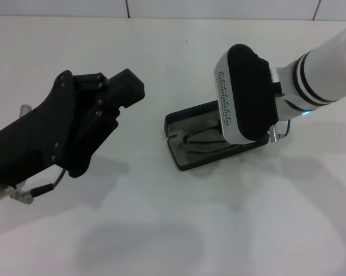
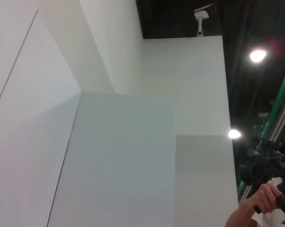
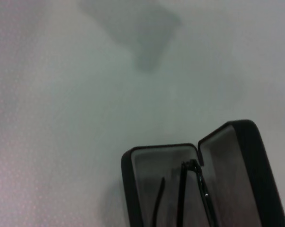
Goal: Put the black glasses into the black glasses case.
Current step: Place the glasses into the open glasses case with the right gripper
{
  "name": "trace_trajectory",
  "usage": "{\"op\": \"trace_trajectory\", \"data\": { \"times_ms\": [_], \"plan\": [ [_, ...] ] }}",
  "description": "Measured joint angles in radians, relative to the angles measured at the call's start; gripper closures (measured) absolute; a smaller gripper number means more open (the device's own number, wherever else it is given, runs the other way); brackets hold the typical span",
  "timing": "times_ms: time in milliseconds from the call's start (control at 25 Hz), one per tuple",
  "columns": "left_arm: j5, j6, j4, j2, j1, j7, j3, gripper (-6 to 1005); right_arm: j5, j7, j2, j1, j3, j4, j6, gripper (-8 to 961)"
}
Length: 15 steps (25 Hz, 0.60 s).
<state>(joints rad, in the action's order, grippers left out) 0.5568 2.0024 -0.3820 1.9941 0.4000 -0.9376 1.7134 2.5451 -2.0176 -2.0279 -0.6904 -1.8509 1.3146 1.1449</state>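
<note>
The black glasses case (image 1: 177,156) lies open on the white table, right of centre. The black glasses (image 1: 203,138) are held folded inside it by my right gripper. My right gripper (image 1: 246,98) hangs directly over the case's right end and covers that part of it. The right wrist view looks down into the case (image 3: 127,176), where the glasses (image 3: 189,185) are held in the tray, with the lid (image 3: 258,163) standing open beside it. My left gripper (image 1: 127,87) is lifted off the table at the left, well apart from the case, pointing up and to the right.
The white table (image 1: 179,230) runs to a tiled wall at the back. The left wrist view shows only white walls, ceiling lamps and a person's hand (image 2: 256,205) holding a device, far off.
</note>
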Motion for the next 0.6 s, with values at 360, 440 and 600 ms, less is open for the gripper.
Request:
{"op": "trace_trajectory", "data": {
  "times_ms": [360, 440, 600],
  "plan": [
    [0.0, 0.001, 0.0, 0.0, -0.009, 0.0, 0.003, 960, 0.012, -0.005, 0.0, 0.002, -0.017, 0.023, -0.005, 829],
    [0.0, 0.002, 0.0, 0.0, -0.012, 0.0, 0.003, 960, 0.031, -0.006, 0.0, 0.003, -0.03, 0.029, -0.006, 829],
    [0.0, 0.003, -0.001, 0.0, -0.017, 0.001, 0.003, 959, 0.065, -0.025, 0.0, 0.012, -0.055, 0.04, -0.016, 826]
  ]
}}
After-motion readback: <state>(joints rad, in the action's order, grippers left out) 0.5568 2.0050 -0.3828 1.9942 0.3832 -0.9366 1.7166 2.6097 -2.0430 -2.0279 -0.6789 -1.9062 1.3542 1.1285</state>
